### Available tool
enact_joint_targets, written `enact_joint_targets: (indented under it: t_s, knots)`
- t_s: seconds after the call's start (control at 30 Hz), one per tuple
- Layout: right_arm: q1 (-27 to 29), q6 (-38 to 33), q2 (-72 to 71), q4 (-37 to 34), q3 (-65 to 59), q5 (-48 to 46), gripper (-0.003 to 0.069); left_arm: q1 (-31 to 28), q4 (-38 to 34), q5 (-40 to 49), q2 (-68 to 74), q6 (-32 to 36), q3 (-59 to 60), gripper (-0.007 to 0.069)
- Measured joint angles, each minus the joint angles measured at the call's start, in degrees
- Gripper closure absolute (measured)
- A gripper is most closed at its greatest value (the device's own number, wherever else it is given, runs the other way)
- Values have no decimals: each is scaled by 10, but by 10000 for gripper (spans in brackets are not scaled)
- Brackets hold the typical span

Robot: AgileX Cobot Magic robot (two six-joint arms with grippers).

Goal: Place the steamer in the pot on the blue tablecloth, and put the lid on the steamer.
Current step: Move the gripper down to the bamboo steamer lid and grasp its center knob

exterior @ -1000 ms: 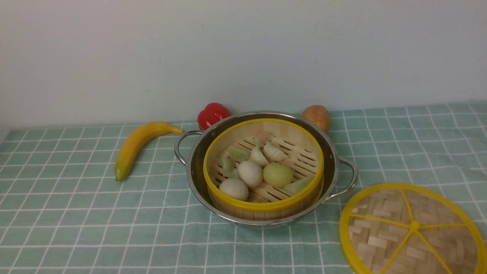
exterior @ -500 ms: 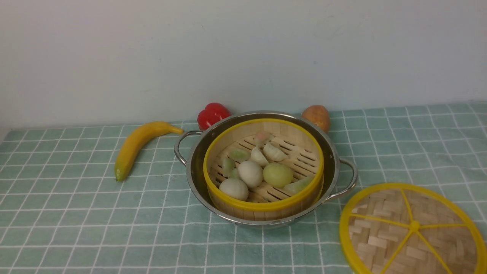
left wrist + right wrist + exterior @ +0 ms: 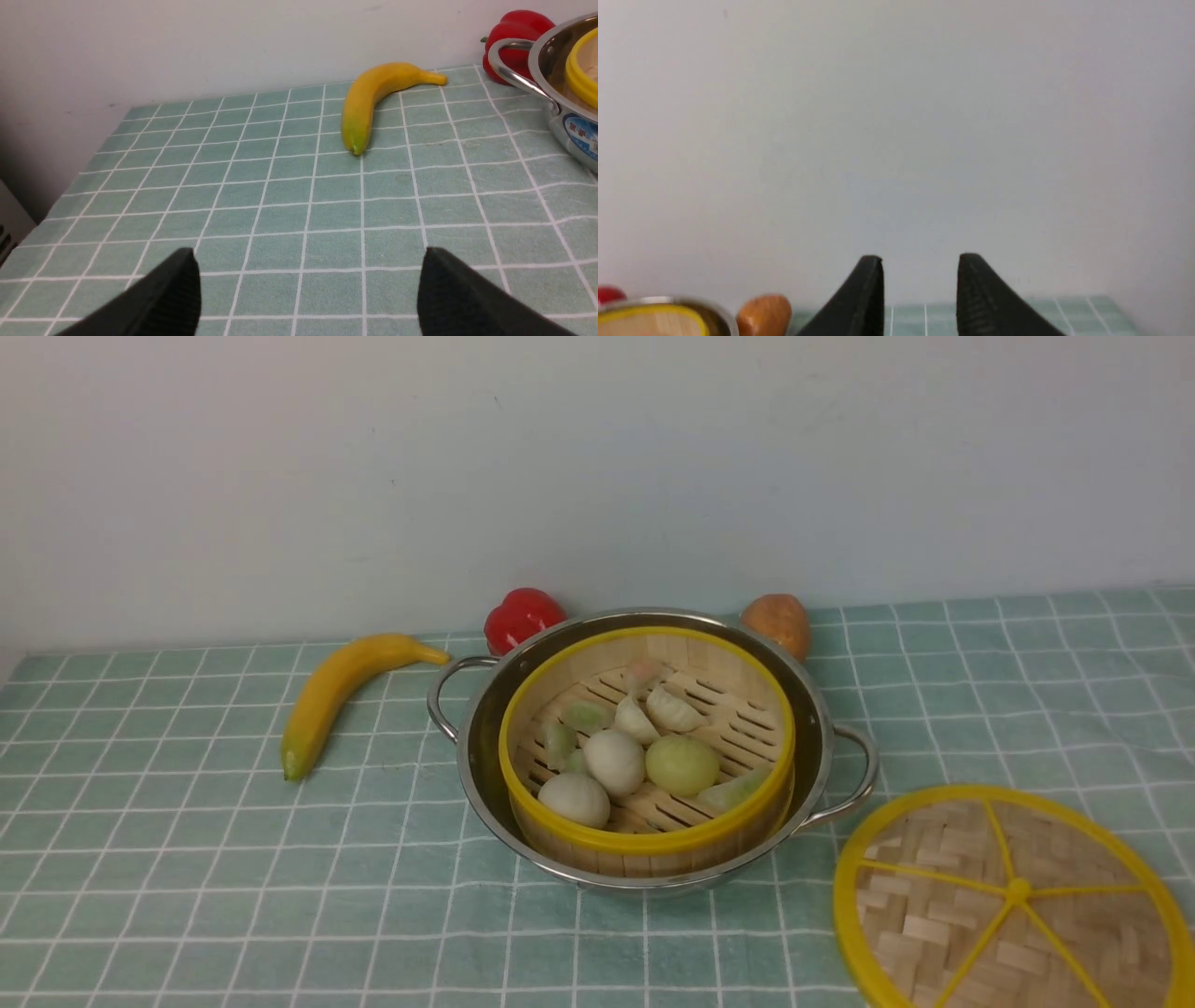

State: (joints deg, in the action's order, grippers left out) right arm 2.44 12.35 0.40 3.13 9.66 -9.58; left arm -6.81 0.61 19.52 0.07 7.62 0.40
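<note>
Front view: blue tablecloth [image 3: 187, 859], white-gridded and slightly rumpled, running back to a plain pale wall [image 3: 597, 457]. Pot [image 3: 476, 756] at centre; steamer [image 3: 644, 845] seated inside it, filled with dumplings [image 3: 616, 761]; lid [image 3: 1016, 891] flat on the cloth to the pot's near right, apart. Banana [image 3: 336, 695] left; red pepper [image 3: 523, 616] and potato [image 3: 777, 621] behind the pot.
Left wrist view: left jaws spread wide, empty, above bare cloth.
Right wrist view: right jaws parted, holding nothing, facing the wall.
</note>
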Motion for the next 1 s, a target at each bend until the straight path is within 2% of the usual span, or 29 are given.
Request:
enact_joint_targets:
  t_s: [0.17, 0.33, 0.53, 0.63, 0.77, 1.0]
  knots:
    - [0, 4, 37, -11, 83, -67, 416, 0, 0, 0, 0, 0, 0, 48]
    - [0, -9, 107, -52, 186, -243, 416, 0, 0, 0, 0, 0, 0, 48]
    - [0, -6, 151, -130, 220, -277, 416, 0, 0, 0, 0, 0, 0, 48]
    - [0, -13, 166, -147, 221, -288, 416, 0, 0, 0, 0, 0, 0, 48]
    - [0, -53, 175, -142, 223, -309, 416, 0, 0, 0, 0, 0, 0, 48]
    - [0, -171, 175, -132, 243, -384, 416, 0, 0, 0, 0, 0, 0, 48]
